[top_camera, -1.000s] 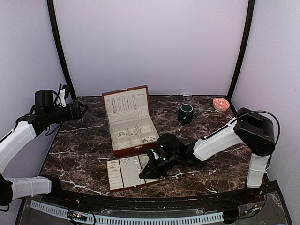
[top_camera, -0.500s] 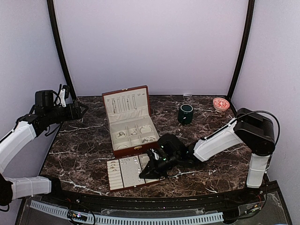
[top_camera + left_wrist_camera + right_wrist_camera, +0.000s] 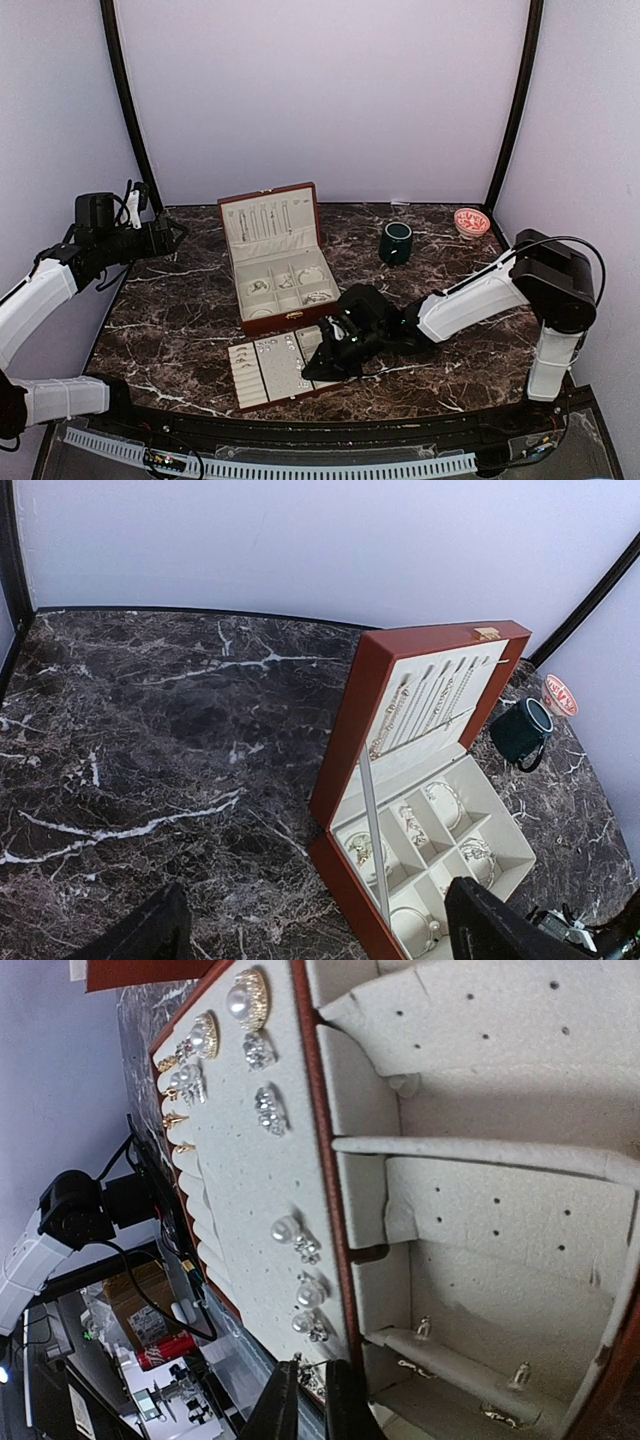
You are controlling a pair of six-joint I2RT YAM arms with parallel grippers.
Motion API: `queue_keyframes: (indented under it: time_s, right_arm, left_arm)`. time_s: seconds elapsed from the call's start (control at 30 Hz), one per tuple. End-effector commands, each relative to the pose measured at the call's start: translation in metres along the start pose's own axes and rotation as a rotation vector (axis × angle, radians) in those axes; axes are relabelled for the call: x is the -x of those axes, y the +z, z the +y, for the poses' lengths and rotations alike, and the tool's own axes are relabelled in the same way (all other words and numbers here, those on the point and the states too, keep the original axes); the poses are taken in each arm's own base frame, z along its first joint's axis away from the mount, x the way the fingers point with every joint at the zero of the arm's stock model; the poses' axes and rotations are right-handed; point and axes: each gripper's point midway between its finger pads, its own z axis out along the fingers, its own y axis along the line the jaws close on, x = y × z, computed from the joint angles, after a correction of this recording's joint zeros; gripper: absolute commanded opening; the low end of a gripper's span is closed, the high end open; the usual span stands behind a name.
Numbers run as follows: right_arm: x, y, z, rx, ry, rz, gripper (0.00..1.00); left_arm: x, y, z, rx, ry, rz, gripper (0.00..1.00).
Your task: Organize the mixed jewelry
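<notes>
The mixed jewelry shows as pearl and silvery earrings (image 3: 297, 1242) pinned on a cream-lined tray (image 3: 262, 368) in front of the reddish-brown box (image 3: 290, 318). More pieces lie in the box compartments (image 3: 441, 802), and chains hang in its lid. My right gripper (image 3: 312, 368) is low over the tray's right part. In the right wrist view my right gripper (image 3: 305, 1385) has its fingers a narrow gap apart, with a tiny silvery earring (image 3: 308, 1365) at their tips on the tray's edge. My left gripper (image 3: 172, 236) hovers wide open and empty at the table's far left, aimed toward the box.
A dark green mug (image 3: 396, 242) stands right of the box, and a small pink patterned bowl (image 3: 471, 221) sits at the back right corner. The box lid stands upright. Dark marble table (image 3: 150, 730) stretches left of the box.
My right gripper's fingers have parted slightly over the tray's edge, and the arm has shifted a little to the right. The left arm has not moved.
</notes>
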Motion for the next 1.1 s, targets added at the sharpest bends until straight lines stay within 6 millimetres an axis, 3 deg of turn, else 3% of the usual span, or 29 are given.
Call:
queue_keyframes:
  time_s: [0.0, 0.5, 0.63, 0.8, 1.07]
  right_arm:
    - [0.000, -0.008, 0.002, -0.027, -0.017, -0.028, 0.14]
    - [0.011, -0.019, 0.025, -0.075, -0.143, -0.075, 0.28]
    - [0.015, -0.020, 0.022, -0.136, -0.184, -0.080, 0.19]
    - [0.007, -0.012, 0.035, -0.106, -0.226, -0.040, 0.08]
    - [-0.001, -0.005, 0.036, -0.090, -0.232, -0.004, 0.05]
  left_arm:
    - [0.001, -0.002, -0.005, -0.019, 0.012, -0.016, 0.91]
    - [0.002, -0.003, -0.005, -0.018, 0.014, -0.020, 0.91]
    - [0.002, -0.003, -0.005, -0.018, 0.014, -0.019, 0.91]
    - [0.002, -0.002, -0.005, -0.019, 0.014, -0.019, 0.91]
    - [0.002, -0.002, -0.006, -0.025, 0.013, -0.019, 0.91]
